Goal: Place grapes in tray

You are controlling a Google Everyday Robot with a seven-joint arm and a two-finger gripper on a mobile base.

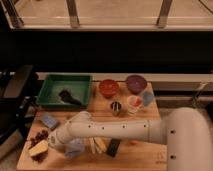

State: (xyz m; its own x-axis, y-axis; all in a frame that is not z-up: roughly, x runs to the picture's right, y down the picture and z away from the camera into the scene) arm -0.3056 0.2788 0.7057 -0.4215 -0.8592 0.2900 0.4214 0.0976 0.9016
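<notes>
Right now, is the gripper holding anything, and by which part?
Nothing, it seems: the gripper is open beside the grapes, which lie on the wooden board.

You've got a matt wood desk [132, 156], smooth green plastic tray [50, 87] at 10 o'clock, dull knobbly grapes [38, 136], and a smooth white arm [110, 130] w/ gripper [52, 142] at 8 o'clock.
</notes>
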